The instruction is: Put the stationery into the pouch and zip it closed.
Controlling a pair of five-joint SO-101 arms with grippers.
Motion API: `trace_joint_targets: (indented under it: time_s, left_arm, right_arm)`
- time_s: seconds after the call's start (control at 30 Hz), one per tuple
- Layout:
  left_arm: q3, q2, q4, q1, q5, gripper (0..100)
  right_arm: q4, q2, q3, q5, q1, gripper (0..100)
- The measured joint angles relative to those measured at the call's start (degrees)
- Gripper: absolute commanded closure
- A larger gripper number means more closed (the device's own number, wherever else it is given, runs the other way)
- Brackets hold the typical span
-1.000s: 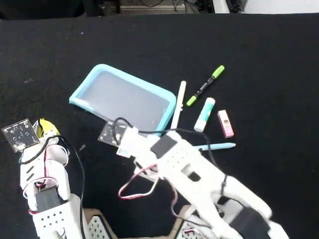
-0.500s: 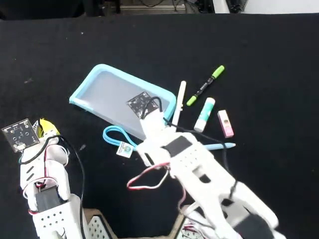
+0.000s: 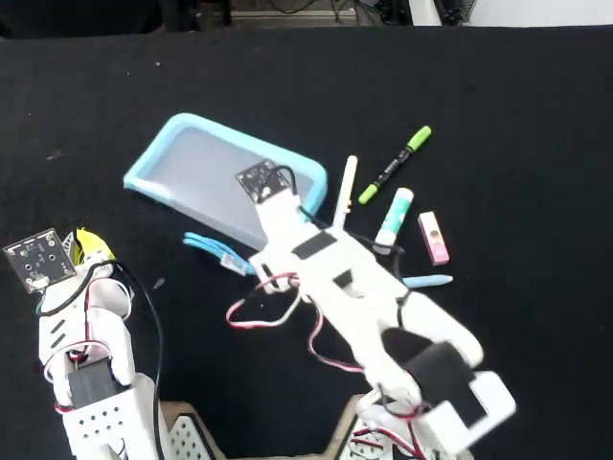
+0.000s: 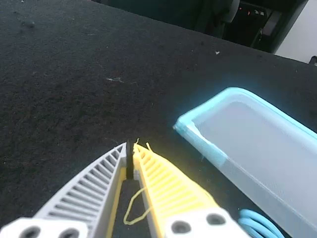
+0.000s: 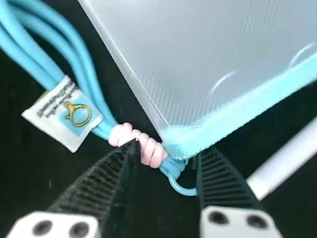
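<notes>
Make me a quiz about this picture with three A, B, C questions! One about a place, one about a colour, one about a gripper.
1. Where is the glue stick?
A) in a gripper
B) on the table, outside the pouch
C) inside the pouch

2. What colour is the pouch's rim?
A) red
B) light blue
C) yellow

3. How are the left gripper's fingers?
A) shut on nothing
B) shut on a pen
C) wide open

1 B: it lies on the black table.
2 B: the edge is light blue.
3 A: the fingers meet with nothing between.
</notes>
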Motion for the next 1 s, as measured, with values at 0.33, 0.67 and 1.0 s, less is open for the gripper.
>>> trace_joint_targets:
  time_s: [0.33, 0.67, 1.0]
  left_arm:
    - [0.0, 0.0, 0.0, 0.0, 0.0, 97]
    - [0.0, 0.0, 0.0, 0.0, 0.0, 97]
    - [0.0, 0.0, 0.0, 0.0, 0.0, 97]
  right_arm:
    - [8.0, 4.57, -11.25, 0.0, 5.54, 82.8]
    - [17.58, -1.49, -12.31, 17.32, -4.92, 82.8]
    - [4.57, 11.43, -12.31, 23.12, -6.68, 67.7]
